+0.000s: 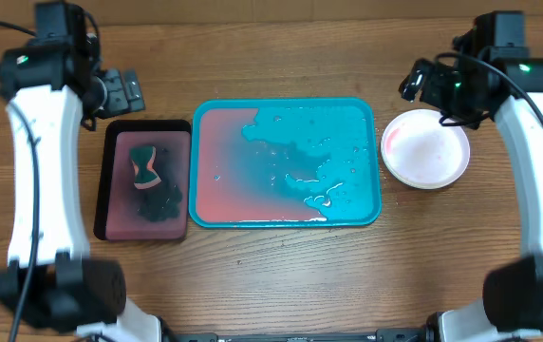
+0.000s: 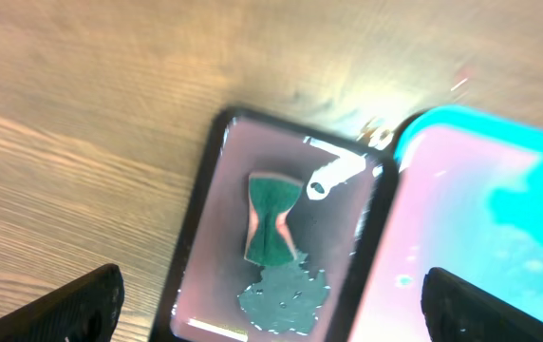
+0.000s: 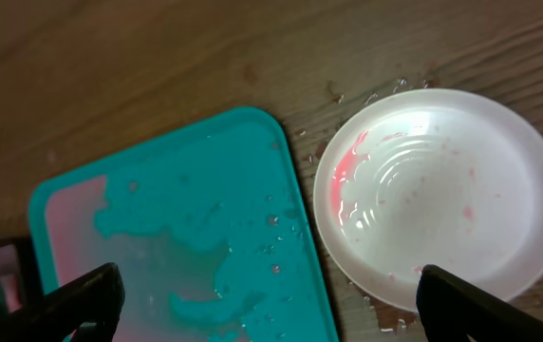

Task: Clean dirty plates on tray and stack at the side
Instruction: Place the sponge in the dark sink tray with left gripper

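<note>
A white plate (image 1: 426,148) with faint red smears lies on the table to the right of the teal tray (image 1: 286,220); it also shows in the right wrist view (image 3: 442,195). The tray holds pinkish water and no plates; the right wrist view (image 3: 177,228) shows its right end. The light blue and yellow-green plates are out of view. My left gripper (image 2: 271,309) is open and empty, high above the black tray (image 2: 205,190). My right gripper (image 3: 270,302) is open and empty, above the teal tray's right edge and the white plate.
A black tray (image 1: 110,190) with pinkish water stands left of the teal tray. A green sponge (image 1: 144,167) lies in it, also in the left wrist view (image 2: 271,217). Water drops lie on the wood around the plate.
</note>
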`<state>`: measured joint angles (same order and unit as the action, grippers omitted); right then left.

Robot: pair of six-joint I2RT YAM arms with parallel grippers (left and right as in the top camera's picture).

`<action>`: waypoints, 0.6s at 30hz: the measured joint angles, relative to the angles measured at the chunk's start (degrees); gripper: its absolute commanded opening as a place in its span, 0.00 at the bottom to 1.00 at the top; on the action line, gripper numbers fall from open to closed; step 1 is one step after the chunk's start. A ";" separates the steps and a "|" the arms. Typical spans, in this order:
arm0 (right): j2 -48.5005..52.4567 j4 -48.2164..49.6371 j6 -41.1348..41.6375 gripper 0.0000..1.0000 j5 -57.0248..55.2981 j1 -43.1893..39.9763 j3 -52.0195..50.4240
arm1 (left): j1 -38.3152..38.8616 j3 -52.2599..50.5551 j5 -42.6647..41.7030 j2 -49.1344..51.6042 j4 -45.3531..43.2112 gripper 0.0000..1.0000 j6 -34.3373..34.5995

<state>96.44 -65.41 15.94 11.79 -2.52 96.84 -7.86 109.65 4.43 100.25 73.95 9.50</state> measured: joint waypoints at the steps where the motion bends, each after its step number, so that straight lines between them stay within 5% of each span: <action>1: -1.60 -0.50 -0.09 1.00 -0.09 0.00 0.24 | 0.00 0.15 -0.11 -1.27 0.02 1.00 0.02; 9: -14.75 -5.44 -0.09 1.00 0.42 0.00 1.27 | 0.00 0.63 -0.33 -4.63 0.26 1.00 0.02; 18: -16.76 -8.11 -0.11 1.00 7.76 0.00 1.31 | 0.00 0.59 -0.35 -3.89 0.26 1.00 0.02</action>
<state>79.68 -73.52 15.84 19.55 -2.52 98.15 -7.86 110.24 4.08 96.36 74.22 9.52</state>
